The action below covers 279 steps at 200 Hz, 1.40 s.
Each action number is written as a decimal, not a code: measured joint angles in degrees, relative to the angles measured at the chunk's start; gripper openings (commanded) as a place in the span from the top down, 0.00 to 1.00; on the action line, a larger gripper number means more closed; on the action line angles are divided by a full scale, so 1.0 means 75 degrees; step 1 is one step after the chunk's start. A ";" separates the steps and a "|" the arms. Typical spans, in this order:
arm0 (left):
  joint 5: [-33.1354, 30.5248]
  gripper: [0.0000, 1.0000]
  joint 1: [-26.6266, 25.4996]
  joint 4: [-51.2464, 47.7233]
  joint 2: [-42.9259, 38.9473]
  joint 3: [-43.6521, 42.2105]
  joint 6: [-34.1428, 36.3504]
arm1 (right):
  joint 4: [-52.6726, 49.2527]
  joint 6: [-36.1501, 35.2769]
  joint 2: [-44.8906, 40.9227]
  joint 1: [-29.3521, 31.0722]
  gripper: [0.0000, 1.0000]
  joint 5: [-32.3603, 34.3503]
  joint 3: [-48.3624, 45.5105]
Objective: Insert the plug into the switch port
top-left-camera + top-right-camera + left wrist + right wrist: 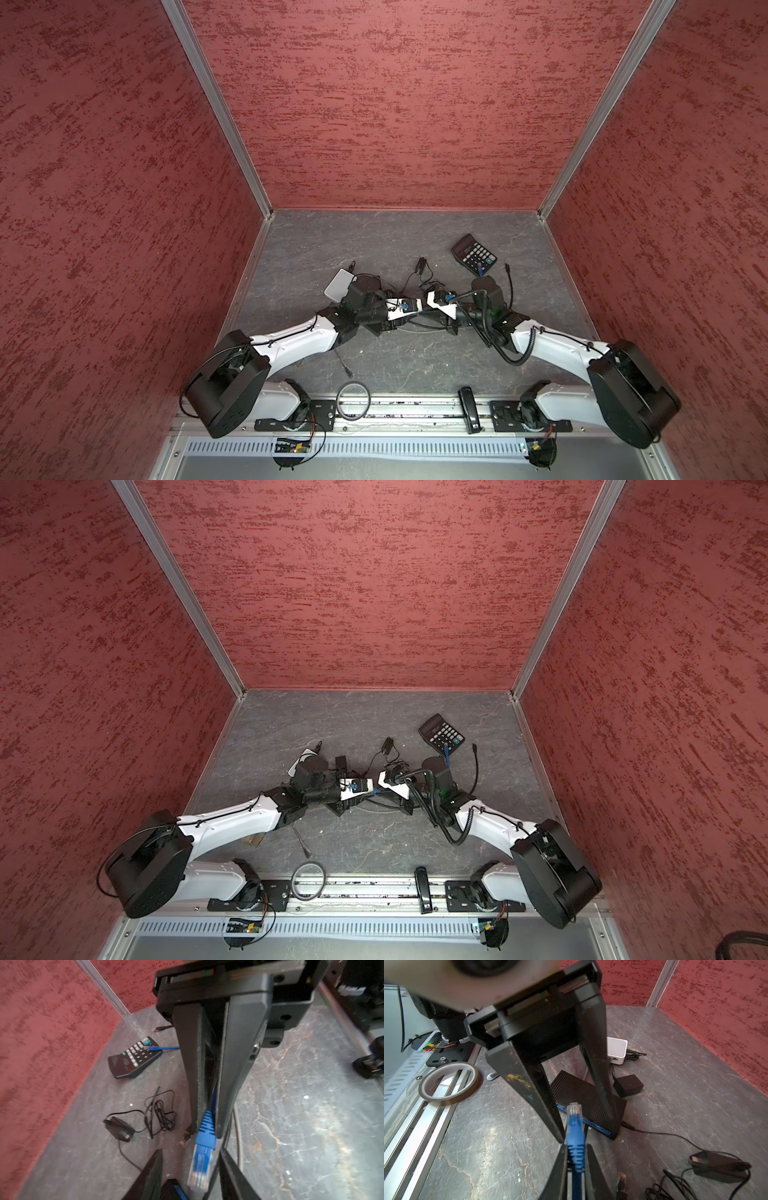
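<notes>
Left arm (pixel 291 345): its black elbow is nearest the lens at the lower left of both top views, and the white link reaches up and right to the middle of the frame.
Tape roll (pixel 454 1098): lower middle-left in both top views, lying partly on the metal rail and partly on the grey marbled surface (pixel 415 365).
White box (pixel 337 284): left of centre, partly hidden behind the left wrist.
Left jaws: apart, with a wide gap between them in the right wrist view and nothing gripped.
Switch (pixel 571 1088): black with a ribbed top and a blue port face, lying flat on the surface under the left jaws.
Plug (pixel 573 1112): a clear tip on a blue boot, in the air at the centre of both top views, between the two arms. The tip lies in the gap of the left jaws — whether it touches them I cannot tell. It is not in the switch.
Right jaws: together on the blue boot just behind the plug, with the blue cable (pixel 577 1184) running back between them.
Calculator (pixel 473 253): right of centre, above the right wrist, turned at an angle — the cable's other blue end (pixel 153 1048) rests on its keys.
Right arm (pixel 552 345): rises from the lower right, up and left to the centre.
</notes>
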 measured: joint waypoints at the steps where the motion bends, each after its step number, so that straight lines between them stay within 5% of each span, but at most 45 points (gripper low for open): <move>1: -0.0012 0.46 0.0009 0.0003 0.0000 0.0000 -0.0035 | 0.0020 0.0009 0.0006 0.0000 0.96 0.0012 0.0000; 62: -0.0507 0.47 0.0501 -0.0318 -0.0178 0.0076 -0.1428 | 0.0880 0.0784 0.0315 0.0201 0.97 0.0918 -0.0309; 122: -0.1055 0.46 0.0787 -0.1376 -0.0297 0.0801 -0.3777 | 0.1393 0.1332 0.0769 0.0871 0.98 0.1938 -0.0737; 181: -0.2168 0.46 0.0784 -0.2655 0.1163 0.1448 -0.5875 | 0.2305 0.1772 0.1722 0.1550 0.99 0.2885 -0.1049; 279: -0.2486 0.47 0.0784 -0.2748 0.1641 0.1370 -0.7053 | 0.3410 0.2145 0.2961 0.2104 0.99 0.4132 -0.0685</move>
